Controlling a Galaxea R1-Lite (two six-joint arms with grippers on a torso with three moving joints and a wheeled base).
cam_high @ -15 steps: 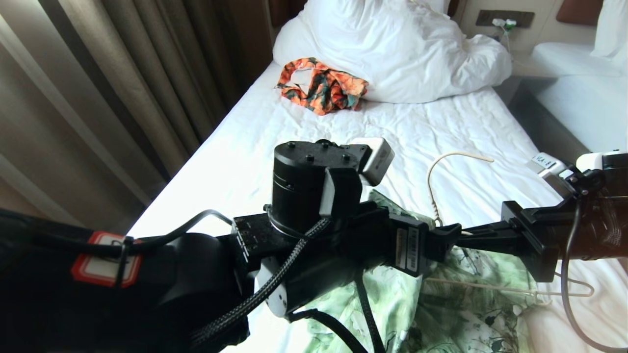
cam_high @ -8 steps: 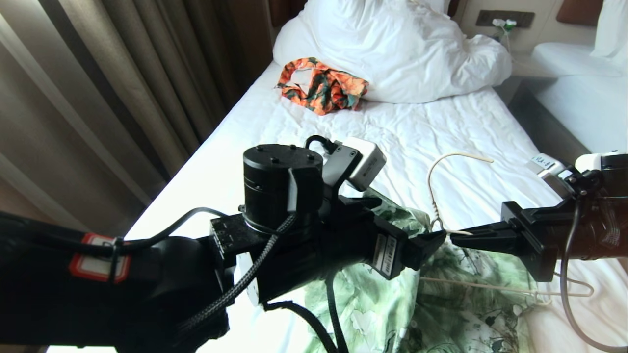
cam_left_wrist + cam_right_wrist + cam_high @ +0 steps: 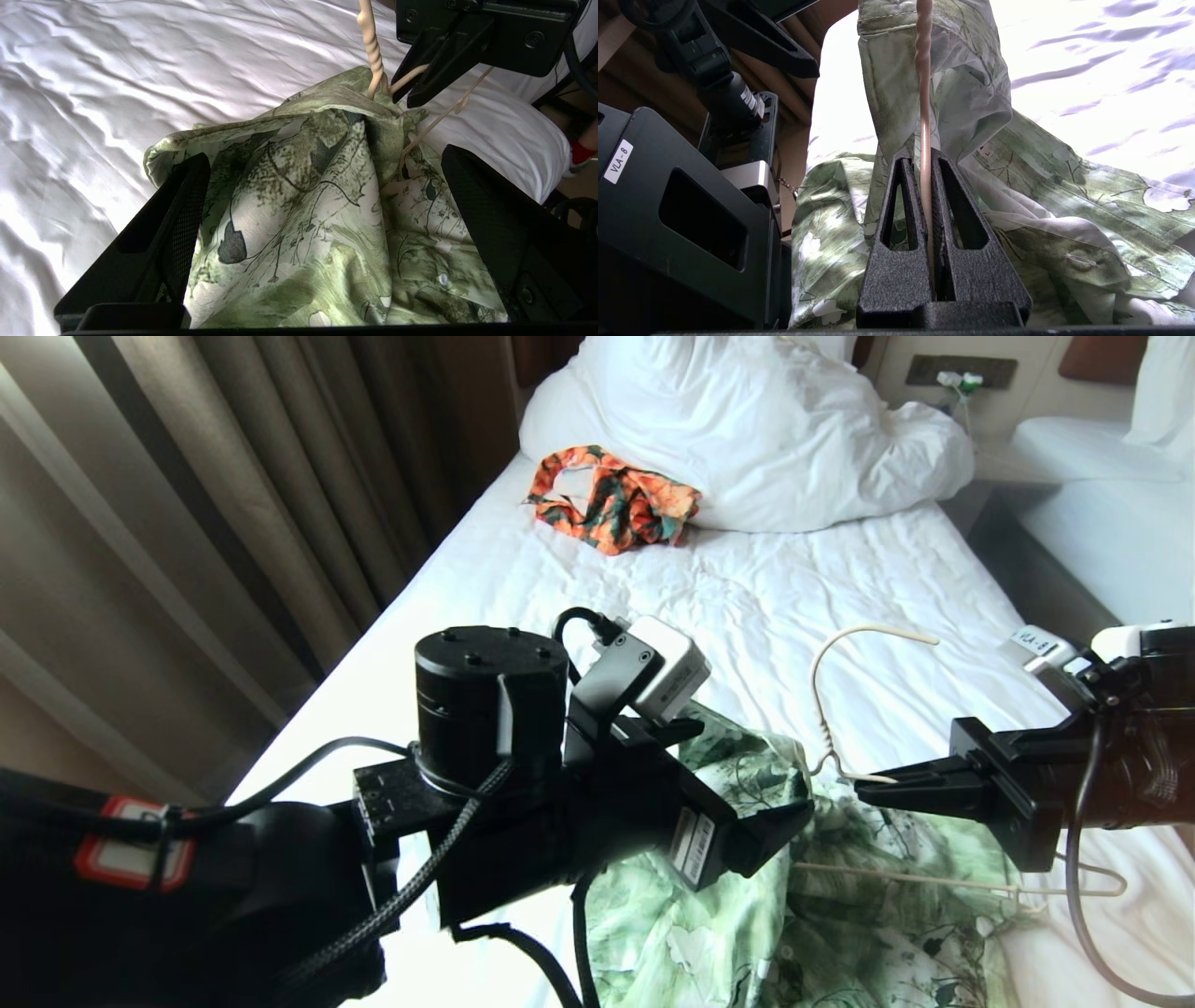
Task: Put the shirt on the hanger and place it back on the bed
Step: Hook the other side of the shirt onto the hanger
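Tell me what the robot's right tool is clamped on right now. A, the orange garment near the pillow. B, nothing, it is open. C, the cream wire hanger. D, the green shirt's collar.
C: the right tool is shut on the thin wire of the hanger, just below its twisted neck, with the shirt draped around it.
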